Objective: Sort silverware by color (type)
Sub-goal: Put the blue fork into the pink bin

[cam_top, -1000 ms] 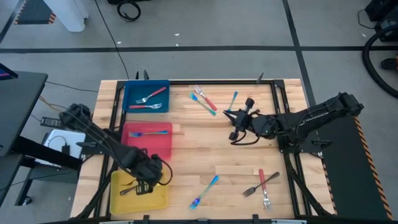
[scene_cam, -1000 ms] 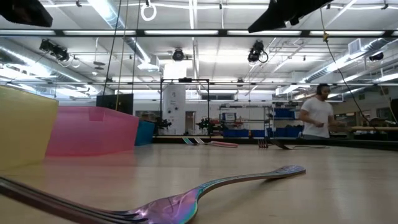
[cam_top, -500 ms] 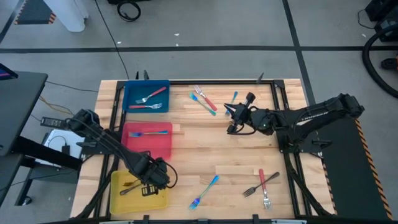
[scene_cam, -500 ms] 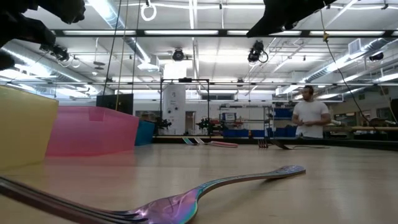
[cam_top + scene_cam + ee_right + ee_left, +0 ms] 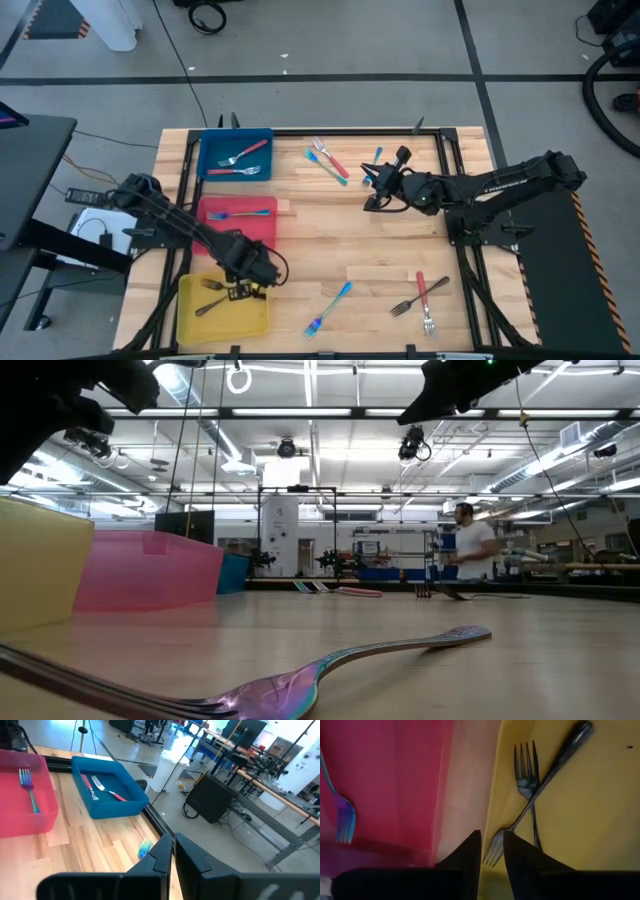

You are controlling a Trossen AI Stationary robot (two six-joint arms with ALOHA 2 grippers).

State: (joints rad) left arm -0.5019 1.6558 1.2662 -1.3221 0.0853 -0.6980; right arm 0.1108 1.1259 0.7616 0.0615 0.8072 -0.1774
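From above, the wooden counter [image 5: 330, 240] carries three trays down its left side: a blue tray [image 5: 235, 155] with two red-handled forks, a red tray [image 5: 237, 225] with one blue-handled fork, and a yellow tray [image 5: 222, 306] with two dark forks [image 5: 211, 297] crossed inside it. The left gripper [image 5: 247, 277] hangs at the yellow tray's inner edge, near the red tray; the right gripper [image 5: 372, 184] hovers over the far middle of the counter beside a lone blue-handled fork [image 5: 376, 157]. More silverware lies loose: a red and blue pair [image 5: 328, 161] at the far middle, a blue-handled fork [image 5: 331, 306] near the front edge, and a red-handled and a dark fork [image 5: 422, 295] at the front right, with bare wood between these groups. The low view adds what the top view cannot: a shiny fork [image 5: 300, 685] lying flat right at the lens, the trays' walls rising at the left, and a person [image 5: 468, 548] standing far back in the room. The left wrist view shows its fingers [image 5: 466, 855] slightly apart, gripping nothing, their tips over the tines of one dark fork in the yellow tray. The right wrist view shows its fingers [image 5: 192, 854] nearly together and empty, above the counter's far edge.
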